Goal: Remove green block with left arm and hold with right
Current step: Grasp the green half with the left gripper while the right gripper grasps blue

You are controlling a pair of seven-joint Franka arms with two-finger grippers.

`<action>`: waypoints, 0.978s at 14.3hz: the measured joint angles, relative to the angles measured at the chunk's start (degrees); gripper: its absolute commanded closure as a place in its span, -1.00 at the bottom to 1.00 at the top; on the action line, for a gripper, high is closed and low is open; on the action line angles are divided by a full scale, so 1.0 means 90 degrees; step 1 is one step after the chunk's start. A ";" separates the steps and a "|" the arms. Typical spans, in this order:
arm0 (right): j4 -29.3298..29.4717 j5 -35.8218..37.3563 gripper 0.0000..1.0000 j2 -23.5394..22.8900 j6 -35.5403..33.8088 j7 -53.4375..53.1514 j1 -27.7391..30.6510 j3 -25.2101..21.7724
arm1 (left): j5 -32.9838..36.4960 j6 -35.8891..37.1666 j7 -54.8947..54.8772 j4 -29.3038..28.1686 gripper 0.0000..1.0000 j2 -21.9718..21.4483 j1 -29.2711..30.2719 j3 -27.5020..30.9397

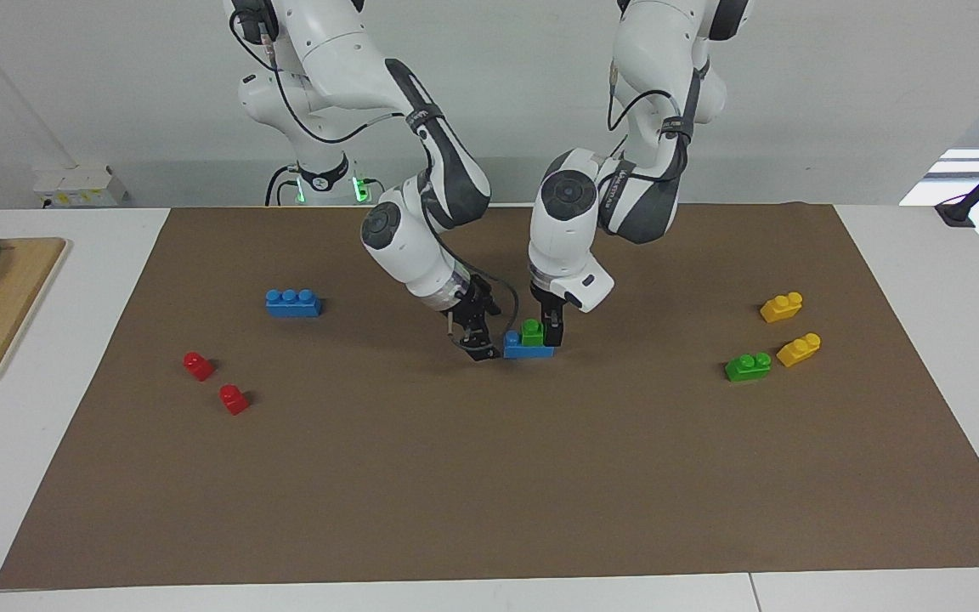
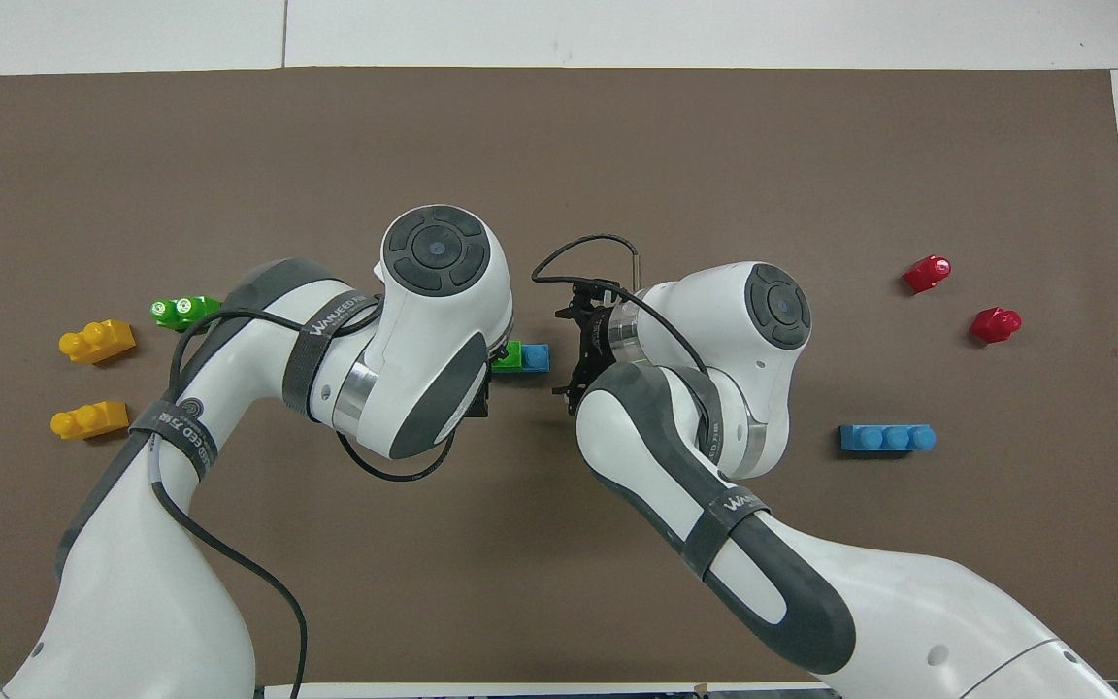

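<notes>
The small bright green plastic two-stud block [image 1: 532, 331] sits between both tools: left tool [image 1: 551, 333] near, right tool [image 1: 483, 347] beside its blue base brick [image 1: 527, 348], both spread apart.

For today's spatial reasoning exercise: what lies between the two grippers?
The stacked pair: the green block sitting on a blue brick. The left gripper and right gripper, both open, flank it on either side, clearest in the facing view.
</notes>
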State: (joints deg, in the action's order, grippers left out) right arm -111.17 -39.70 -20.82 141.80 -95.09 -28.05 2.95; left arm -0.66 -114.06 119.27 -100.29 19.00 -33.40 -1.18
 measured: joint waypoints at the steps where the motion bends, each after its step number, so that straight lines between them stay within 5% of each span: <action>1: 0.0000 0.0000 -1.00 -0.0018 0.0022 0.0000 -0.0021 0.0000 | 0.0000 0.0000 0.0028 0.0008 -1.00 0.0015 0.0000 0.0020; 14: 0.0003 -0.0003 -1.00 -0.0508 0.0817 0.0000 -0.0376 0.0002 | 0.0000 -0.0585 0.0912 -0.0287 -1.00 0.0064 -0.0016 0.0041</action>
State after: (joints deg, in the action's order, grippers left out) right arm -111.15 -39.73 -25.39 149.16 -95.09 -31.43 2.97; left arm -0.65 -119.32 127.48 -102.87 19.57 -33.54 -0.81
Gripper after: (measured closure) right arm 0.000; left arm 0.000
